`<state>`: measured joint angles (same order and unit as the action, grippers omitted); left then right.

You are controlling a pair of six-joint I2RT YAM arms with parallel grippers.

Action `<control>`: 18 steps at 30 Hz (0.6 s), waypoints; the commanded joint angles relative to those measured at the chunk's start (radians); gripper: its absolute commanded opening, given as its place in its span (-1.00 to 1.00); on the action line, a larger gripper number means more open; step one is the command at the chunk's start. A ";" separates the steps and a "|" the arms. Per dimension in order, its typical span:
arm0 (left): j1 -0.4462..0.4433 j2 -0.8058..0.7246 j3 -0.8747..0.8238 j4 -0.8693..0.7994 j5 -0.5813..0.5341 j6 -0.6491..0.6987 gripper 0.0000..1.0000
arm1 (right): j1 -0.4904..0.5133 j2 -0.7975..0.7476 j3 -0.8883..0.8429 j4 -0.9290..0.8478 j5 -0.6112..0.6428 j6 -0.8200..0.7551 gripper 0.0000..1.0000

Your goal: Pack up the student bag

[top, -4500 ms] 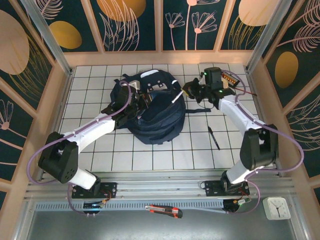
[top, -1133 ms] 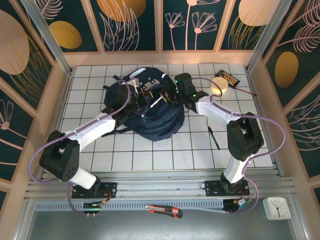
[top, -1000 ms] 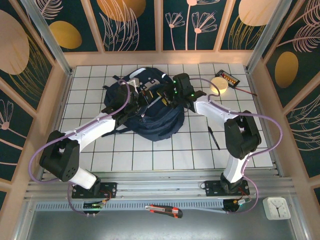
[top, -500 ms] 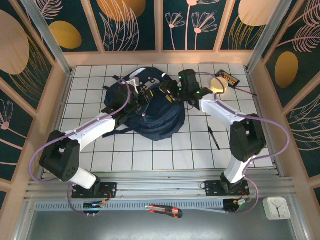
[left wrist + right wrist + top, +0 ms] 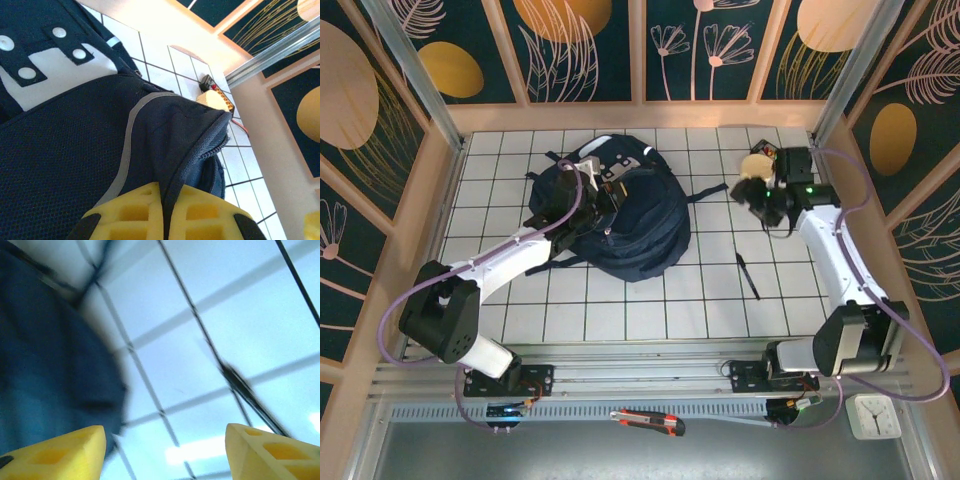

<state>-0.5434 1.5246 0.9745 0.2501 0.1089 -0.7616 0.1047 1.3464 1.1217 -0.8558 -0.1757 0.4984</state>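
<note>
The student bag is a navy backpack lying in the back-middle of the white gridded table, its white-patched top toward the far wall. My left gripper sits on the bag's upper part. In the left wrist view it is shut on a fold of the bag's fabric beside the zipper edge. My right gripper hovers over bare table to the right of the bag. Seen from its wrist, the right gripper is open with nothing between its yellow fingertips, and the bag is a blur at left.
A black pen lies on the table right of the bag, blurred in the right wrist view. A round beige object and a small black-and-orange device sit at the back right. A box cutter and a clock lie below the rail.
My right gripper has pulled away from the bag's top and swung right over the table, its jaws opening wider. The left gripper has kept its pinch on the bag.
</note>
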 commanded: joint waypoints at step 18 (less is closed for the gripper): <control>0.004 -0.107 -0.086 0.138 0.017 0.014 -1.00 | -0.080 0.202 -0.250 0.143 0.027 -0.145 0.37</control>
<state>-0.5434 1.4681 0.8860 0.2935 0.1165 -0.7444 0.0399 1.5249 0.8848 -0.7563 -0.1394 0.3862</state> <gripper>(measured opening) 0.069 0.683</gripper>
